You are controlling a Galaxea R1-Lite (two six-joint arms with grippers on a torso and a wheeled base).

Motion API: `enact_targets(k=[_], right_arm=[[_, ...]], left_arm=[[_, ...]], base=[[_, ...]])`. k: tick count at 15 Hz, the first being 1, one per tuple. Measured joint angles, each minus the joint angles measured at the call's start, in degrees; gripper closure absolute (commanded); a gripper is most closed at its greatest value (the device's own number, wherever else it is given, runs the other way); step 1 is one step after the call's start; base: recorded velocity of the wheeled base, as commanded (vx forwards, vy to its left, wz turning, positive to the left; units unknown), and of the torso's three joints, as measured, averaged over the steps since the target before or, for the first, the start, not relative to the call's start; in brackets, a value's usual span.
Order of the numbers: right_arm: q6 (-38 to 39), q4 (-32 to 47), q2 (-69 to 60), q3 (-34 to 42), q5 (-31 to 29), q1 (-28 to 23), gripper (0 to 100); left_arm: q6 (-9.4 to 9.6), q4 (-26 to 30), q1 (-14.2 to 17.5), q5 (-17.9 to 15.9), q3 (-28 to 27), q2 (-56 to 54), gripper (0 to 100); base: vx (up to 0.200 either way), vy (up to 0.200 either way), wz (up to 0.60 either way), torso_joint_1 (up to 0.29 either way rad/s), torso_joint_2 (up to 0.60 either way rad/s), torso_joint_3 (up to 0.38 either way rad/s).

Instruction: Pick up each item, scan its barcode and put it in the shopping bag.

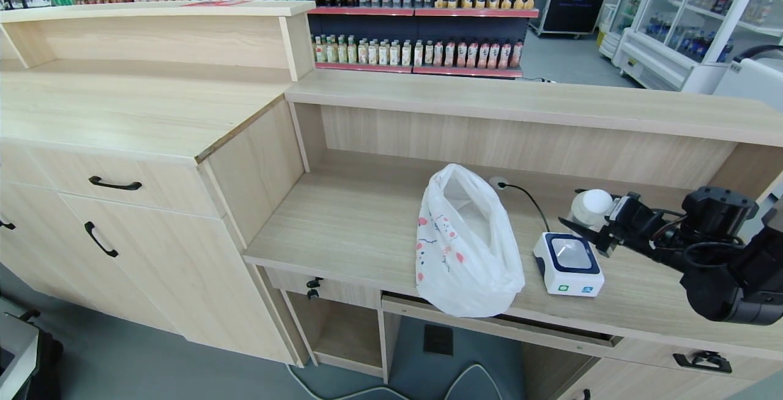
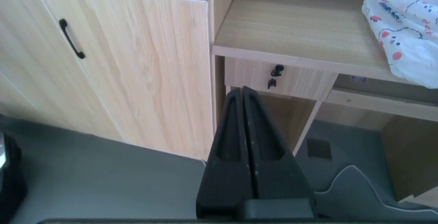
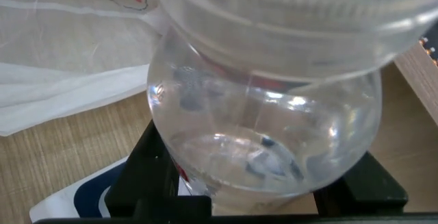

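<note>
The clear bottle (image 1: 591, 207) with a white cap is pinched between the fingers of the right gripper (image 1: 596, 224), held off the counter (image 1: 342, 222). The scanner (image 1: 569, 263) sits just below and beside that gripper, window up. Past the scanner from the gripper stands the white shopping bag (image 1: 465, 247), mouth open. The left gripper (image 2: 242, 95) hangs low before the cupboard, its 2 fingers pressed together.

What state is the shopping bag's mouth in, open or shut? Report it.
Open. The shopping bag stands on the counter with its mouth spread wide, its inside showing in the head view.
</note>
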Motion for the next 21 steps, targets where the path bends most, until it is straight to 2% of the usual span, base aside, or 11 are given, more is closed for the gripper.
enact_targets(k=[21], right_arm=[[0.51, -0.95, 2.27, -1.80, 1.69, 0.27, 100]], left_arm=[[-0.02, 0.00, 0.00, 0.00, 0.00, 0.00, 100]], base=[[0.000, 0.000, 0.00, 0.000, 0.00, 0.000]])
